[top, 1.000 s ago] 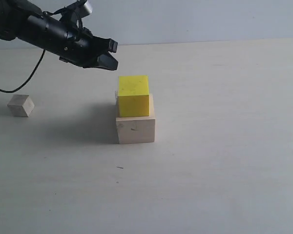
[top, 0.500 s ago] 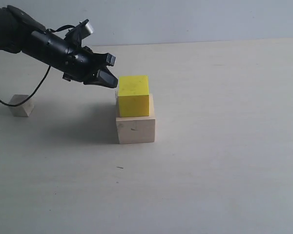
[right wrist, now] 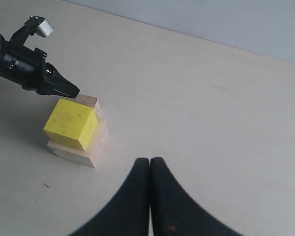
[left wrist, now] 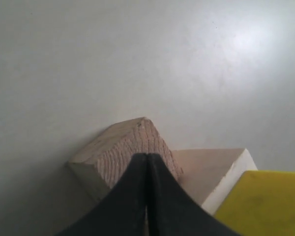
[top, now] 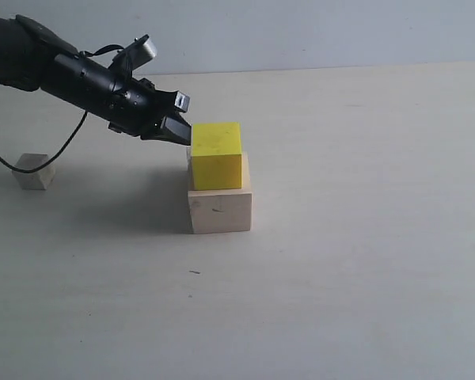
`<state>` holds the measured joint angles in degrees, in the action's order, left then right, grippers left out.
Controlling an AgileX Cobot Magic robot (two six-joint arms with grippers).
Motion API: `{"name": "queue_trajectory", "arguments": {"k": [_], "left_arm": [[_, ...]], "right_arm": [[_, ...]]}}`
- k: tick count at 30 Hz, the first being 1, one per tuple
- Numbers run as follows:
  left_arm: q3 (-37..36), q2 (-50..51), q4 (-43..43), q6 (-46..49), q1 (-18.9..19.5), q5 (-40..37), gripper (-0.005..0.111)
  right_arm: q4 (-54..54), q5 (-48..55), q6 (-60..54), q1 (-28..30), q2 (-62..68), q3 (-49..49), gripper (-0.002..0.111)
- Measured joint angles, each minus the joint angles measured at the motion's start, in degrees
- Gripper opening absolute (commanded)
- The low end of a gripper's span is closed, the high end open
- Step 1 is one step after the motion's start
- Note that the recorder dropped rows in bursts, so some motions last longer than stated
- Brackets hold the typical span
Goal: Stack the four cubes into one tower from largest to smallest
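A yellow cube sits on the large pale wood cube in mid-table. The brownish grained cube rests on the table just behind this stack, touching or nearly touching the large cube; it also shows as the brownish cube behind the yellow cube. In the exterior view the stack hides it. My left gripper is shut and empty, its tips right over the brownish cube, beside the yellow cube's upper back-left edge. The smallest pale cube lies far left. My right gripper is shut and empty, off to the side.
The pale tabletop stretches around the stack, with a grey wall behind. The left arm's black cable hangs down close to the smallest cube. A small dark speck lies in front of the stack.
The left gripper has come down and moved slightly toward the yellow cube, from above and left of the stack to level with its top. The cubes have not moved.
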<state>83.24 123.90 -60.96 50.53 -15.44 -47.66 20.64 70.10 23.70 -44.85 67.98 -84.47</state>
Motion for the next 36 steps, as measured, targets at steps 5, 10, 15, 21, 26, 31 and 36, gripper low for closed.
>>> {"name": "queue_trajectory", "arguments": {"k": [5,10,15,21,26,31,36], "left_arm": [[0.0,0.0,-0.1,0.9,-1.1,0.2,0.0],[0.0,0.0,-0.1,1.2,-1.2,0.9,0.0],[0.0,0.0,-0.1,1.4,-1.2,1.6,0.0],[0.0,0.5,-0.1,1.6,-1.2,1.7,0.0],[0.0,1.9,-0.1,2.0,-1.2,1.7,0.0],[0.0,1.9,-0.1,2.8,-1.2,1.7,0.0],[0.1,1.9,1.2,2.4,-1.2,2.1,0.0]], "right_arm": [[-0.2,0.0,0.0,0.0,0.0,0.0,0.0],[-0.7,0.0,0.0,0.0,0.0,0.0,0.0],[-0.8,0.0,0.0,0.0,0.0,0.0,0.0],[-1.2,0.0,0.0,0.0,0.0,0.0,0.0],[-1.3,0.0,0.0,0.0,0.0,0.0,0.0],[-1.3,0.0,0.0,0.0,0.0,0.0,0.0],[-1.3,0.0,0.0,0.0,0.0,0.0,0.0]]}}
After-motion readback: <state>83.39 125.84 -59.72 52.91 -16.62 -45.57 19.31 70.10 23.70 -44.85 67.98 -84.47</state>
